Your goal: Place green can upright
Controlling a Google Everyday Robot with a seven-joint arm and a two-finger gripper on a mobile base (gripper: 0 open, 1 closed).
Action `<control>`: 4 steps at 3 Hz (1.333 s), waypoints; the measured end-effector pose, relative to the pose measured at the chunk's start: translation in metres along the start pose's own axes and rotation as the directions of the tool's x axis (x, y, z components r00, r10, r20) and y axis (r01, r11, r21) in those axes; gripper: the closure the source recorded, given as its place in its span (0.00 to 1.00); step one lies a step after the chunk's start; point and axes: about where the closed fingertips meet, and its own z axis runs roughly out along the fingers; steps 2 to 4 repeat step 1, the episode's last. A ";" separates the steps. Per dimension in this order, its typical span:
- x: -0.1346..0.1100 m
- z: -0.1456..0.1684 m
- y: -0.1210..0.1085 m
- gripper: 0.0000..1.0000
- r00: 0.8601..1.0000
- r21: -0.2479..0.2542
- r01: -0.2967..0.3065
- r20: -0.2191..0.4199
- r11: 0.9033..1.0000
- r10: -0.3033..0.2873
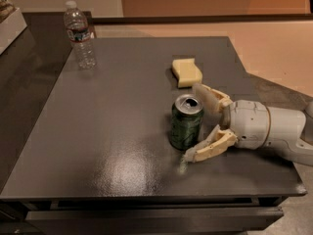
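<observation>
I see the green can (185, 124) standing upright on the dark surface (107, 131), right of centre, long axis vertical, silver top facing up; my tool (193, 123) reaches in from the right, fingers spread apart, the can between them; a yellow sponge (186, 72) lies just behind; a water bottle (79, 35) stands far left.

- Gripper (191, 123), right of centre in view: two cream-coloured fingers (215, 145), flat and tapering toward the tips, set apart;
- Wrist housing (247, 124): a smooth, rounded shell of pale grey-white, glossy under the room light; a thin dark seam circles it;
- Arm (293, 138): same pale casing, tube-shaped, running off the right edge.
</observation>
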 end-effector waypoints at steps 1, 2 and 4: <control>0.000 0.000 0.000 0.00 1.000 0.000 0.000 0.000 1.000 0.000; 0.000 0.000 0.000 0.00 1.000 0.000 0.000 0.000 1.000 0.000; 0.000 0.000 0.000 0.00 1.000 0.000 0.000 0.000 1.000 0.000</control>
